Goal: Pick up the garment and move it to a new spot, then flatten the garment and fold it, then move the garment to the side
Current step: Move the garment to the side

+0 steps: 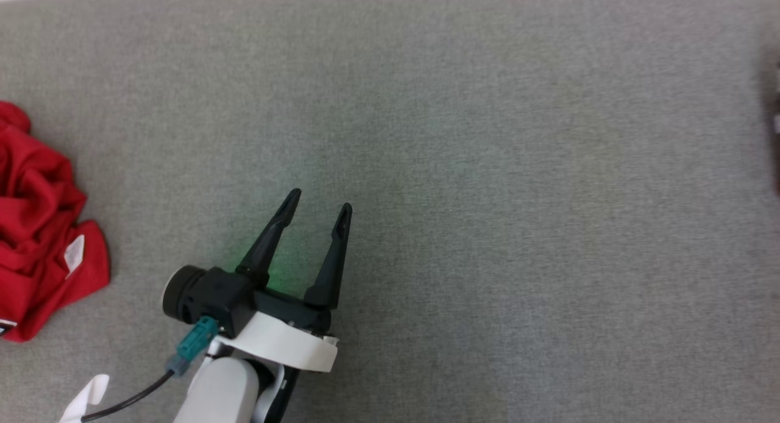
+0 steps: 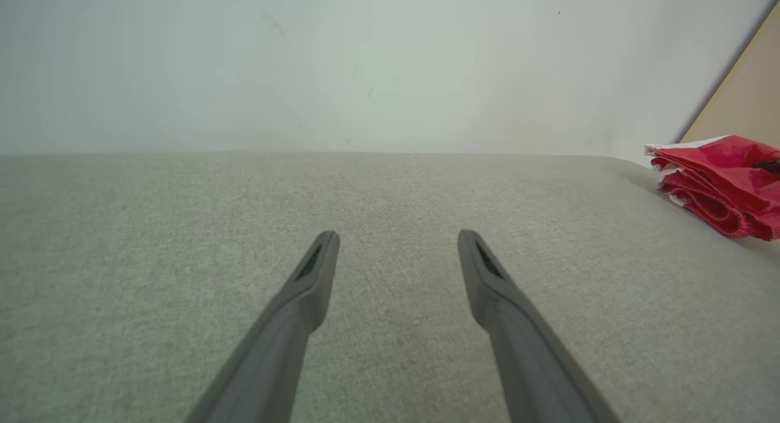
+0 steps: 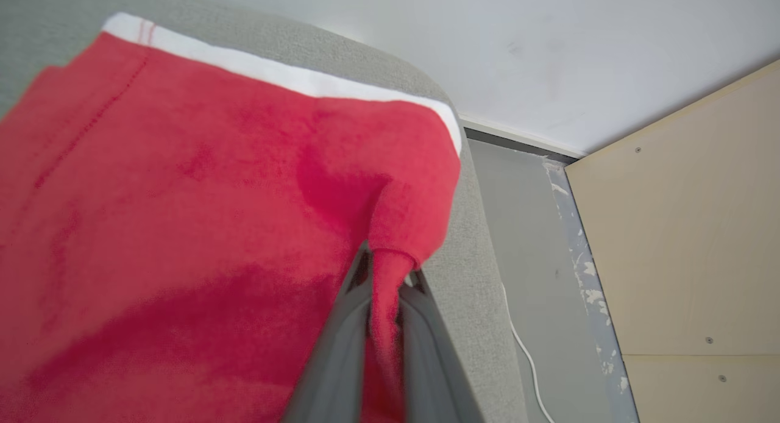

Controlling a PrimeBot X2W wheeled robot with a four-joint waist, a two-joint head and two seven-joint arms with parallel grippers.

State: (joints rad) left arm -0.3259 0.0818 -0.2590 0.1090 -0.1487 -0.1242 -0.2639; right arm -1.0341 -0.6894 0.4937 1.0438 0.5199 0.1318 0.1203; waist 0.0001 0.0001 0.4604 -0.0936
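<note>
Now, left fingers [image 1: 271,234] spread empty while right fingers [image 3: 341,350] pinch the red garment [image 3: 183,197].

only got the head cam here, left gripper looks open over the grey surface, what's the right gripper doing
Observer: In the right wrist view, the right gripper is shut on a fold of the red garment.
Operator: is that near an edge
Observer: Yes. The pinched fold sits by the rounded edge of the grey surface, with the floor beyond it.
Operator: anything down there to snag on
Observer: A thin white cable runs along the floor beside that edge.
</note>
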